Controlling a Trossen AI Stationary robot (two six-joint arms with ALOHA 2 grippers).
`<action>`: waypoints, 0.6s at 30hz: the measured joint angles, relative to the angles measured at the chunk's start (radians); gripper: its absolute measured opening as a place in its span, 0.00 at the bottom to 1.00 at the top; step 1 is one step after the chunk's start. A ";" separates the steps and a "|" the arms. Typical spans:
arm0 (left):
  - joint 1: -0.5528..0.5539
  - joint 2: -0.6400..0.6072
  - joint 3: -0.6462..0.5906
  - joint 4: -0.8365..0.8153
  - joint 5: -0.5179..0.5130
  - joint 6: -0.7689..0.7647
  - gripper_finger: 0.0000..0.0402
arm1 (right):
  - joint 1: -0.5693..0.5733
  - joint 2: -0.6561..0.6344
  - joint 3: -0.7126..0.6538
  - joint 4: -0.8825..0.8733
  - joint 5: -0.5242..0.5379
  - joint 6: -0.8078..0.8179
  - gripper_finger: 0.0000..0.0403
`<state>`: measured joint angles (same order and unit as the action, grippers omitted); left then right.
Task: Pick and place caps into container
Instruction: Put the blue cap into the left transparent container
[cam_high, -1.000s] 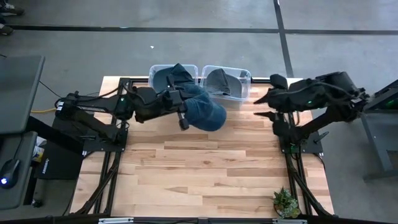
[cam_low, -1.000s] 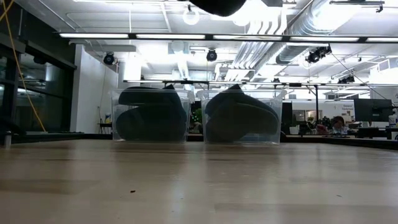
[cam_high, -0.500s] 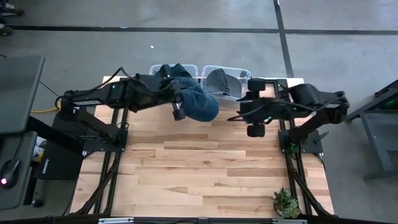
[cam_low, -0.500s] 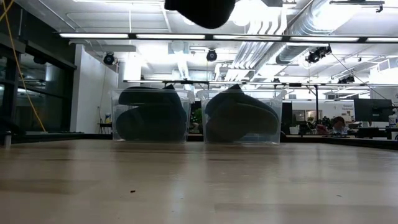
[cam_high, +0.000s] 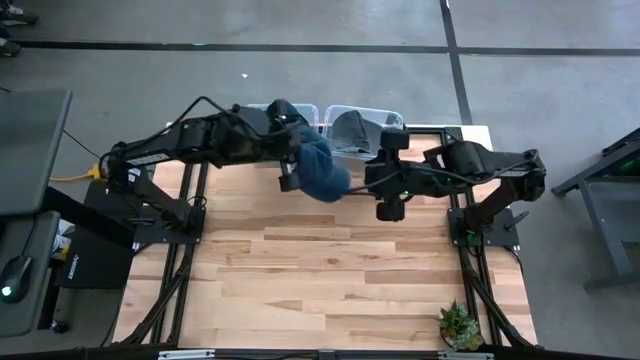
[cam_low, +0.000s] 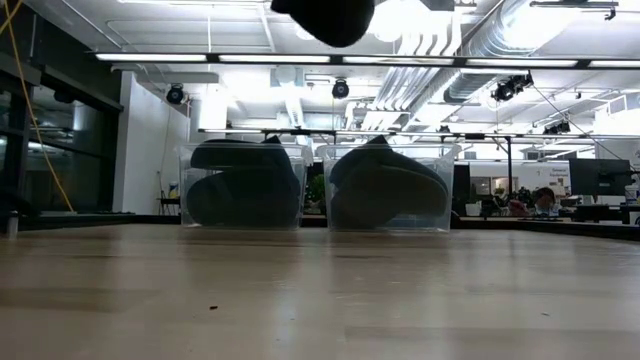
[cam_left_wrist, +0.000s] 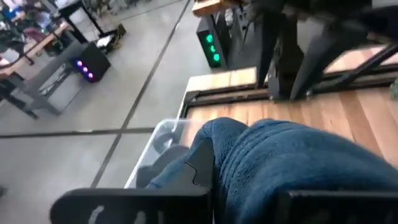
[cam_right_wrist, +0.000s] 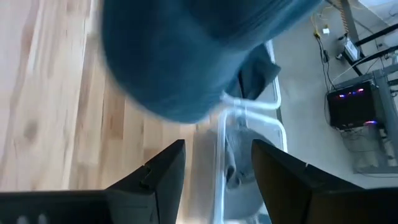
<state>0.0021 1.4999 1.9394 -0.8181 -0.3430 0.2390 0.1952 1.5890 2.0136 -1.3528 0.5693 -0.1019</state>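
Note:
A dark blue cap (cam_high: 323, 172) hangs high over the far middle of the table, with my left gripper (cam_high: 297, 160) shut on it; only its underside (cam_low: 325, 14) shows in the low view. My right gripper (cam_high: 367, 184) stands open just right of the cap, with the cap (cam_right_wrist: 186, 56) ahead of its fingers and not between them. Two clear containers stand at the far edge, the left one (cam_high: 262, 116) and the right one (cam_high: 365, 126). Each holds dark caps (cam_low: 243, 185) (cam_low: 388, 188). My left gripper holds the blue cap by bunched cloth on its left side (cam_left_wrist: 249, 186); the cloth covers the fingertips, so the exact part does not show. The fingers reach in from the table's left, slanting slightly down. The cap hangs lifted clear of the table, slack below the fingers.
A small potted plant (cam_high: 459, 325) stands at the near right corner. The black arm frames (cam_high: 185, 215) (cam_high: 480, 240) run along the left and right sides. Bare wooden tabletop (cam_high: 320, 270) lies between them toward the near edge.
My right gripper has swung from the table's right side toward the left and down, ending beside the cap. My left gripper has carried the cap a little toward the far edge and the left container, and the cap stays clear of the table.

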 joint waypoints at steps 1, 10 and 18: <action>0.000 0.008 0.002 0.005 0.003 0.000 0.00 | -0.005 0.000 0.000 0.024 -0.003 0.008 0.45; -0.002 0.029 0.006 -0.048 0.080 0.001 0.00 | -0.028 -0.011 0.000 0.260 -0.097 0.025 0.45; -0.002 0.027 0.005 -0.044 0.105 0.008 0.00 | -0.137 -0.011 0.000 0.350 -0.341 0.130 0.45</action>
<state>0.0002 1.5269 1.9446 -0.8622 -0.2382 0.2466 0.0579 1.5780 2.0140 -1.0026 0.2281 0.0283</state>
